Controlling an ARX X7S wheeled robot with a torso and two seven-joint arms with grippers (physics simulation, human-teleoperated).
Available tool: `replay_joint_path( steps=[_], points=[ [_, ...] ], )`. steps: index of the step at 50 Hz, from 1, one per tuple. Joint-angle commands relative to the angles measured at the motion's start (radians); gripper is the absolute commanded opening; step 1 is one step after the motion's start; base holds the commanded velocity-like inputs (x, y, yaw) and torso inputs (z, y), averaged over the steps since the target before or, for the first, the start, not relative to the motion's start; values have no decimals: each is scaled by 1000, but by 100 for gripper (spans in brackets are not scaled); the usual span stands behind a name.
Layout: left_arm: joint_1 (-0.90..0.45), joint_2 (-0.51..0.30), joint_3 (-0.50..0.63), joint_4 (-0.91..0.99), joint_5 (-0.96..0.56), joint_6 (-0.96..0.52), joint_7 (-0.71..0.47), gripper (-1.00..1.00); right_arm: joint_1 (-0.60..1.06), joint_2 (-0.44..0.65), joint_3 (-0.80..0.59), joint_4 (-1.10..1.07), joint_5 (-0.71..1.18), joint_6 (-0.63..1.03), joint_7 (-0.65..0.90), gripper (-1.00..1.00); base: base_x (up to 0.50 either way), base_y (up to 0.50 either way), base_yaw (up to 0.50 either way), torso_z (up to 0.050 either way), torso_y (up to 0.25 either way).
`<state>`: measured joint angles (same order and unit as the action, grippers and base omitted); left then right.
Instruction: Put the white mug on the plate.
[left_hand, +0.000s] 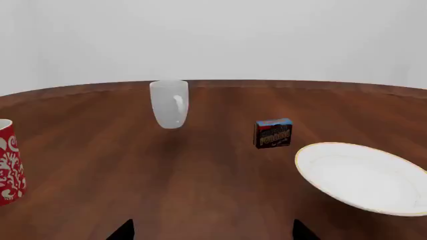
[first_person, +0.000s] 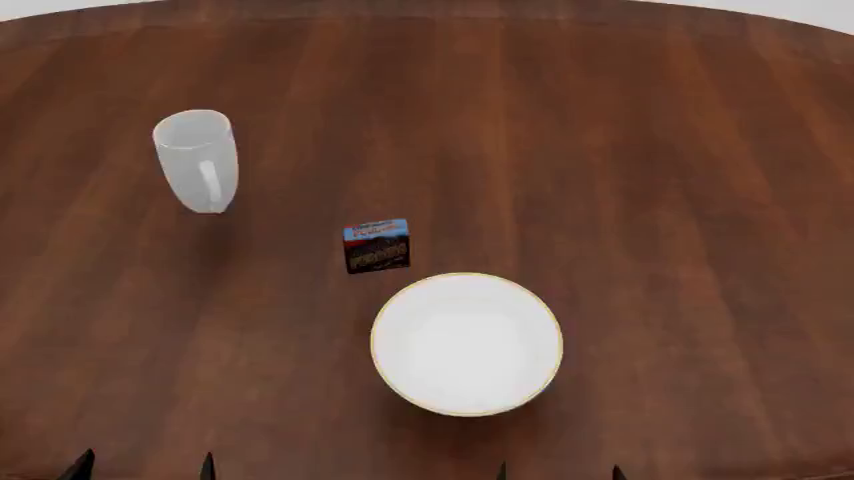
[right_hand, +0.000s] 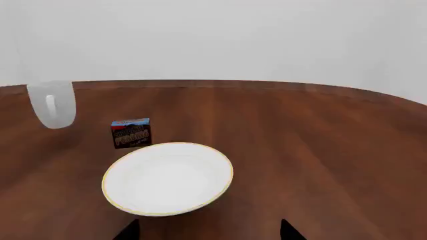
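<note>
The white mug (first_person: 198, 160) stands upright on the wooden table (first_person: 641, 180) at the far left, handle toward me; it also shows in the left wrist view (left_hand: 169, 103) and the right wrist view (right_hand: 53, 104). The plate (first_person: 466, 343), white with a gold rim, lies near the front centre and shows in both wrist views (left_hand: 363, 176) (right_hand: 167, 178). My left gripper (first_person: 144, 467) (left_hand: 212, 231) is open and empty at the front left. My right gripper (first_person: 559, 471) (right_hand: 207, 230) is open and empty, just in front of the plate. Only the fingertips show.
A small blue-and-brown chocolate box (first_person: 376, 246) stands between the mug and the plate, just behind the plate's far rim. A red cup with a white pattern (left_hand: 8, 162) stands at the far left of the left wrist view. A pale wall lies beyond the table's far edge.
</note>
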<state>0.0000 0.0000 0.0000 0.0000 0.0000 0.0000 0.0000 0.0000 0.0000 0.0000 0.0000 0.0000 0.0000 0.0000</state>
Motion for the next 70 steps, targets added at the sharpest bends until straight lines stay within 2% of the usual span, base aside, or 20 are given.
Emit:
replay_joint_path(
  steps=[1, 17, 23, 31, 44, 46, 53, 70],
  points=[
    [0, -10, 11, 0, -10, 0, -11, 100, 0, 9, -13, 0, 0, 0, 13, 100, 0, 0, 0, 0, 0],
    [-7, -49, 68, -17, -50, 14, -66, 100, 25, 53, -68, 49, 47, 16, 60, 100, 0, 0, 0, 0, 0],
    [-9, -66, 73, 58, -68, -26, -76, 100, 13, 66, -79, -66, 46, 106, 85, 100, 0, 0, 0, 0, 0],
    [-60, -121, 64, 300, -81, -143, -79, 100, 66, 111, -95, -299, 16, 224, 98, 100, 0, 0, 0, 0, 0],
    [-239, -198, 12, 672, -127, -468, -89, 100, 251, 151, -31, -665, 106, 541, 85, 100, 0, 0, 0, 0, 0],
    [-229, -201, 16, 652, -118, -415, -89, 100, 278, 153, -19, -702, 119, 577, 88, 100, 0, 0, 0, 0, 0],
    [-306, -211, 0, 727, -156, -504, -92, 100, 346, 158, 4, -750, 147, 654, 97, 100, 0, 0, 0, 0, 0],
    [-328, -235, -1, 735, -142, -510, -112, 100, 379, 170, -8, -753, 152, 682, 120, 100, 0, 0, 0, 0, 0]
  ],
)
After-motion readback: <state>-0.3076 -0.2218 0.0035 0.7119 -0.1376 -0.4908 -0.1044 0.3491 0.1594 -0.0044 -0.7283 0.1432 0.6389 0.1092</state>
